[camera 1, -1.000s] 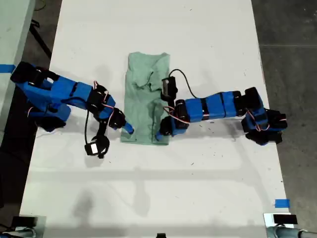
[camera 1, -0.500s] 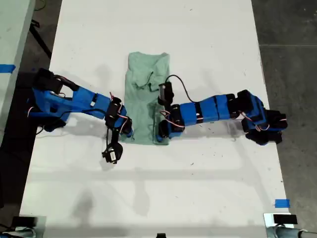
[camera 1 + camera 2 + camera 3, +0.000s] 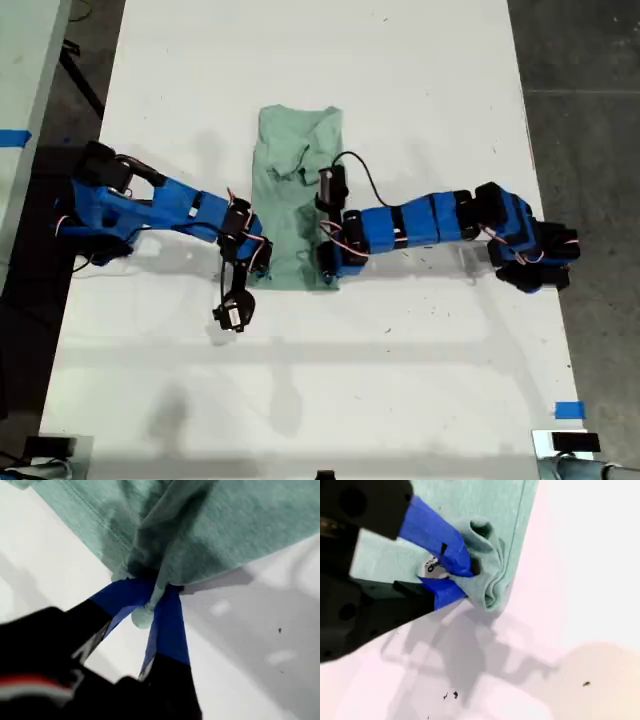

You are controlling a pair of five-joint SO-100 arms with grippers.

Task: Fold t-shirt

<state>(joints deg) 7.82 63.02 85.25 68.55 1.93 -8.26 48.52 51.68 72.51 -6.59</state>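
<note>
Bright, even overhead light fills the scene. The white table point(image 3: 420, 90) nearly washes out, with soft grey shadows. Both wrist views are slightly blurred.

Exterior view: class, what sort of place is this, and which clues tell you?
Probably a robotics lab or workshop: a long white table on a bare grey floor, blue tape markers, and two small arms gripping a t-shirt.

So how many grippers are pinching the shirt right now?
2: my first gripper and my second gripper each pinch a near corner of the t-shirt, though which corner is whose is unclear.
</note>
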